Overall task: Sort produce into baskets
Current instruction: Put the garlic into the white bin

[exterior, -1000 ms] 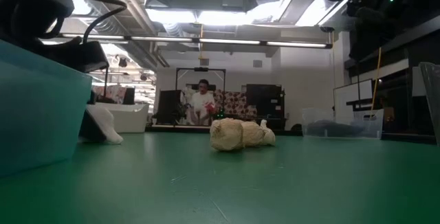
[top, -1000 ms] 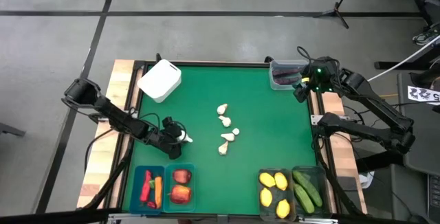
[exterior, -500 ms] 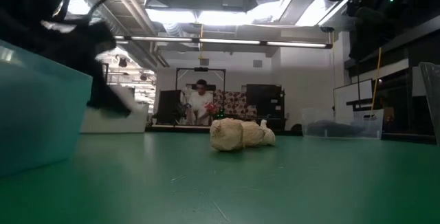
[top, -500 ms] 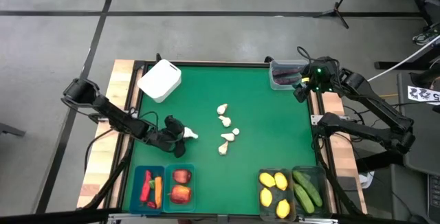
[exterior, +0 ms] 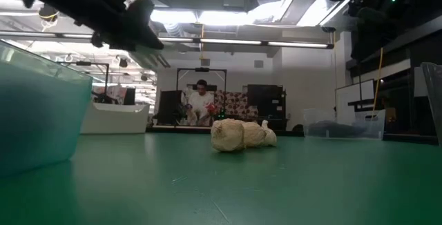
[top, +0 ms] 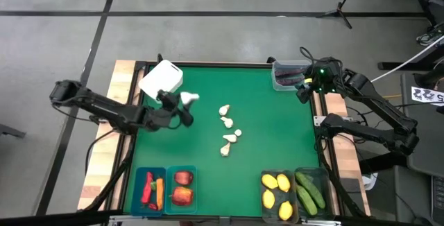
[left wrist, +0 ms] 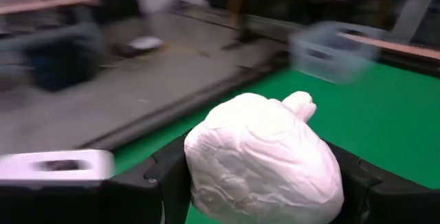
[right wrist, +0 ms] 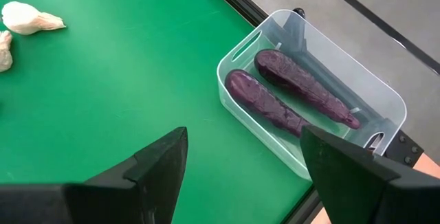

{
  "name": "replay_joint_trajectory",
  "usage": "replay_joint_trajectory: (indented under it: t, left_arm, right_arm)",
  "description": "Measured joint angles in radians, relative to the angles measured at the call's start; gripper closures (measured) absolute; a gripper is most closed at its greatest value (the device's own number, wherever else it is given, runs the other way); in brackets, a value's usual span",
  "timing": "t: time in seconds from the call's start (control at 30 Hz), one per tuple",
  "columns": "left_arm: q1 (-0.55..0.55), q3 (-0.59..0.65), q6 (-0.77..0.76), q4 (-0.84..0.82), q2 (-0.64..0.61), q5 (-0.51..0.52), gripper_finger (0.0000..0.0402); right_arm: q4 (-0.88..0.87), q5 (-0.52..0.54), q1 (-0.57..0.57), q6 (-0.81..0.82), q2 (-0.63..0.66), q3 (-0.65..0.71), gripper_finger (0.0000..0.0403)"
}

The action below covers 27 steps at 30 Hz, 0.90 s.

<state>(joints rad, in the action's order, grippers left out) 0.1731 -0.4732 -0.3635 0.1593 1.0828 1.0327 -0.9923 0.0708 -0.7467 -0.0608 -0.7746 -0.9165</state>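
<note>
Lifted toward the white box (top: 161, 81), left end effector (top: 182, 103) pinches a garlic bulb (top: 189, 98).

Grey concrete floor (top: 208, 39) with dark seams; bright ceiling lights (exterior: 228, 16); perhaps a seated person (exterior: 203, 105).

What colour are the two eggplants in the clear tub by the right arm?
Dark purple with a slightly mottled skin; the eggplants show best in the right wrist view.
</note>
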Motion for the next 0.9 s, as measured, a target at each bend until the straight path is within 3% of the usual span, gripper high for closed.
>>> replay_joint_trajectory:
  t: [0.1, 0.4, 0.67, 0.9]
  left_arm:
    - [-0.079, 0.000, -0.001, -0.059, -0.056, 0.076, 0.0179]
    - [-0.326, 0.000, -0.171, -0.344, -0.135, 0.061, 0.0179]
    - [-0.503, 0.000, -0.372, -0.627, -0.133, -0.059, 0.0179]
    - [-0.605, 0.009, -0.388, -0.678, -0.130, -0.216, 0.0178]
  right_arm:
    - [-0.005, 0.000, 0.000, 0.000, 0.000, 0.000, 0.0121]
    - [-0.005, 0.000, 0.000, -0.021, 0.000, 0.000, 0.0121]
    - [-0.004, 0.000, 0.000, -0.023, 0.000, 0.000, 0.0121]
    - [-0.004, 0.000, 0.000, -0.023, 0.000, 0.000, 0.0121]
